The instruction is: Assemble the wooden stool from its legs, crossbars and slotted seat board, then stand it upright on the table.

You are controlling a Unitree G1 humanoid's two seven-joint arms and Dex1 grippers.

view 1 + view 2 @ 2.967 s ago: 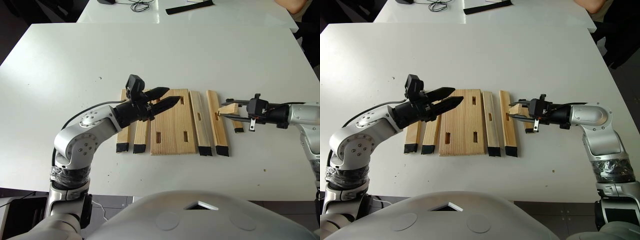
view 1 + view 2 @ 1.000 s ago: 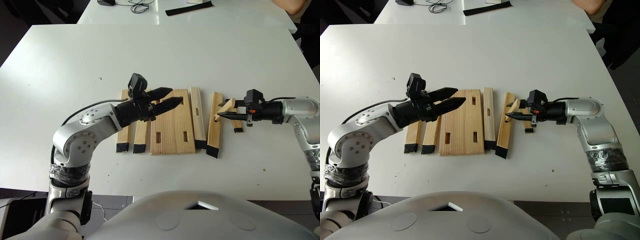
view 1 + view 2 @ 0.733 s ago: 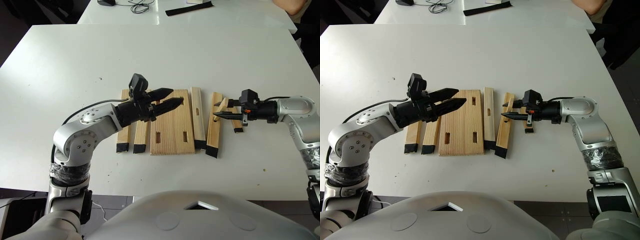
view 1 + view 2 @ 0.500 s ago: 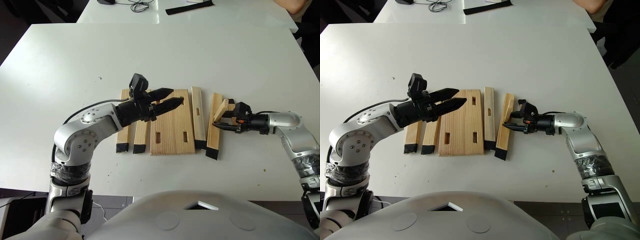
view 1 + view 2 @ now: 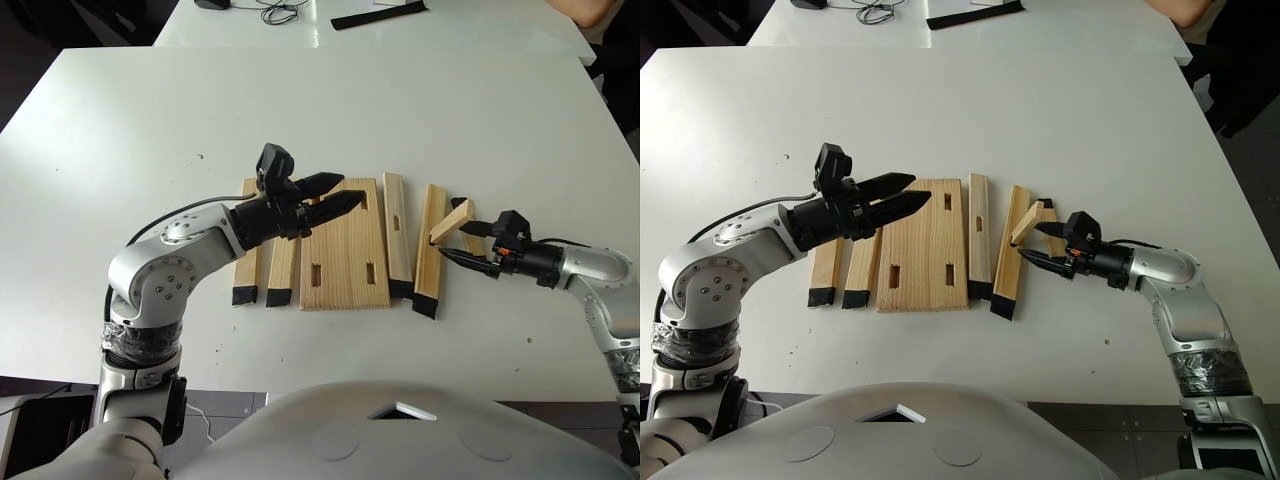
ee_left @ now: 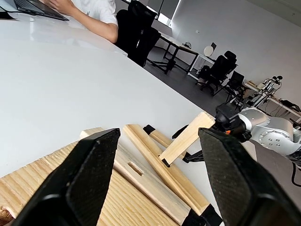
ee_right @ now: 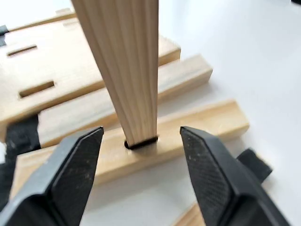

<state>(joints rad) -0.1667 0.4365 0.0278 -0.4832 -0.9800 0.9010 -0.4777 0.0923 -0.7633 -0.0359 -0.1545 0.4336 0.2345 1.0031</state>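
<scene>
- The seat board (image 5: 345,245) is a flat rectangle of pale, straight-grained wood with narrow rectangular slots cut through it. It lies at the centre of the white, matte table (image 5: 130,120).
- Four legs lie parallel to it, all square-section pale sticks with black-capped near ends. The outer left leg (image 5: 248,258) and inner left leg (image 5: 283,265) are at the board's 9 o'clock. The inner right leg (image 5: 397,235) and outer right leg (image 5: 431,250) are at its 3 o'clock, the outer one skewed a little.
- A short crossbar (image 7: 122,70) of the same wood stands with its lower end in the outer right leg's slot, leaning toward 2 o'clock rather than upright.
- The right gripper (image 5: 1034,243) comes in from 3 o'clock. Its black fingers (image 7: 70,179) are spread to either side of the crossbar's base, with a gap on each side, so nothing is pinched.
- A second crossbar (image 6: 157,137) lies flat on the table just at 3 o'clock of the outer right leg, close under the right gripper and partly hidden by it.
- The left gripper (image 5: 346,190) hangs above the board's far left corner, pointing toward 3 o'clock. Its tapered black fingers are parted and hold nothing.
- At 12 o'clock, right up against this one, a second table carries a black strap (image 5: 380,15) and some cables (image 5: 280,10).
</scene>
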